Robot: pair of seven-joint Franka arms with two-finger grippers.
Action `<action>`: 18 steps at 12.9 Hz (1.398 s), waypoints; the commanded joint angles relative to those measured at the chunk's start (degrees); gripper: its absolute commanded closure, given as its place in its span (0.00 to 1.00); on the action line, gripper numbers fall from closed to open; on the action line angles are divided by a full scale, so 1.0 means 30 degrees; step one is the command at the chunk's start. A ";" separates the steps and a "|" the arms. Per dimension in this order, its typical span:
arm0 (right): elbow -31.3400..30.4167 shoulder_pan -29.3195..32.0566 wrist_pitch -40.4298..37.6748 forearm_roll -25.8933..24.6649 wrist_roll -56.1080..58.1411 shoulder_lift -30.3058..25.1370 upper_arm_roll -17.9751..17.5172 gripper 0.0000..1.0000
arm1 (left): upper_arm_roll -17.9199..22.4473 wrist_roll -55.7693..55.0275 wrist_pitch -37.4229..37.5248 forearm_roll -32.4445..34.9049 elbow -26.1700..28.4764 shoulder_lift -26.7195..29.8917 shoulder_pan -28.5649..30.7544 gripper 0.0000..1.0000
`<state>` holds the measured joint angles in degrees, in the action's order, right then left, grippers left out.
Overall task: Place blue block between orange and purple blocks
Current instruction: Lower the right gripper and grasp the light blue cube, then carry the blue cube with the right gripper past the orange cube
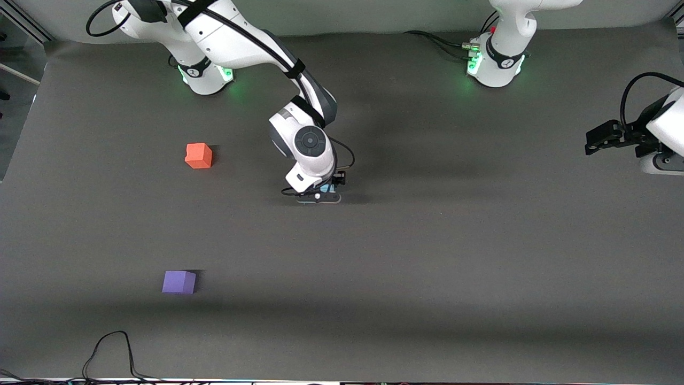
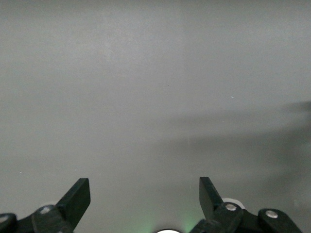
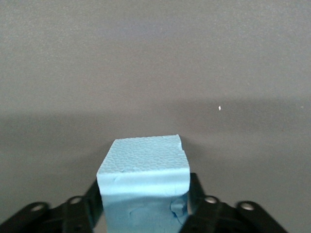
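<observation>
The right gripper [image 1: 319, 193], jaws closing on the sky-blue foam cube [image 3: 143, 187] low over the dark tabletop [image 1: 454, 240], has yet to carry it between the orange-red foam cube [image 1: 199, 155] and violet foam cube [image 1: 179, 282], both well apart from it toward the right arm's end, while the left gripper [image 2: 145, 196] waits, jaws apart.

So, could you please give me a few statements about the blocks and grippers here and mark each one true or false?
1. The right gripper is closing on the blue block. True.
2. The left gripper holds the purple block. False: it is open and empty, waiting at the left arm's end of the table.
3. The purple block lies nearer the front camera than the orange block. True.
4. The orange and purple blocks touch. False: bare table separates them.
5. The blue block already sits between them. False: it is between the right gripper's jaws, toward the table's middle.
</observation>
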<state>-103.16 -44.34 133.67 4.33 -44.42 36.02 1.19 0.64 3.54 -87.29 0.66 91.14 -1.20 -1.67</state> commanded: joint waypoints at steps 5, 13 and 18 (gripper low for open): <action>0.0396 0.0247 -0.1948 -0.0241 -0.0343 -0.2772 0.0510 0.53 | 0.0166 0.0315 0.0152 0.0160 0.0234 0.0430 -0.0263 0.00; 1.1261 0.3203 -1.4695 0.0051 0.3668 -0.3949 0.0981 0.53 | 0.0195 0.0286 0.0094 0.0160 0.0263 0.0372 -0.0175 0.00; 1.2385 0.5721 -1.6984 0.0051 0.6774 -0.5440 0.0981 0.53 | 0.0195 0.0286 0.0123 0.0160 0.0263 0.0342 -0.0175 0.00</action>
<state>-66.71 -29.69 85.48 4.32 -27.54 21.26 4.36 0.75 3.58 -87.29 0.68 91.14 -1.20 -1.68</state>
